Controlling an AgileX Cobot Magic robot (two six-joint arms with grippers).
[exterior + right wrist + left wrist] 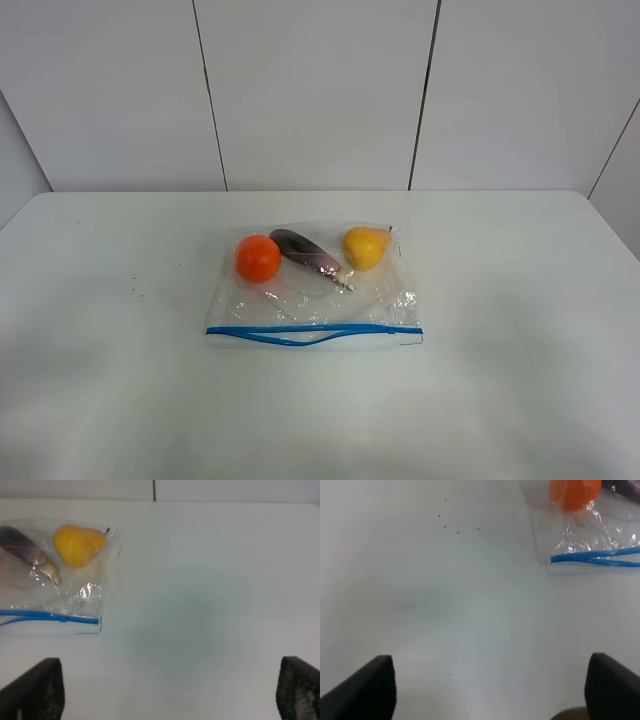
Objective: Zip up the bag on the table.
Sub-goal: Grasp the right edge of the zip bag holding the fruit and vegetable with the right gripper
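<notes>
The clear bag (315, 290) lies flat in the middle of the white table (520, 300). Inside are an orange (258, 258), a purple eggplant (310, 256) and a yellow pear (365, 247). Its blue zip strip (315, 332) runs along the near edge and gapes slightly in the middle. No arm shows in the exterior high view. My left gripper (490, 690) is open and empty above bare table, apart from the bag's orange corner (600, 535). My right gripper (167, 690) is open and empty, apart from the bag's pear corner (75, 590).
A panelled white wall (320, 90) stands behind the table's far edge. A few small dark specks (135, 290) mark the tabletop left of the bag.
</notes>
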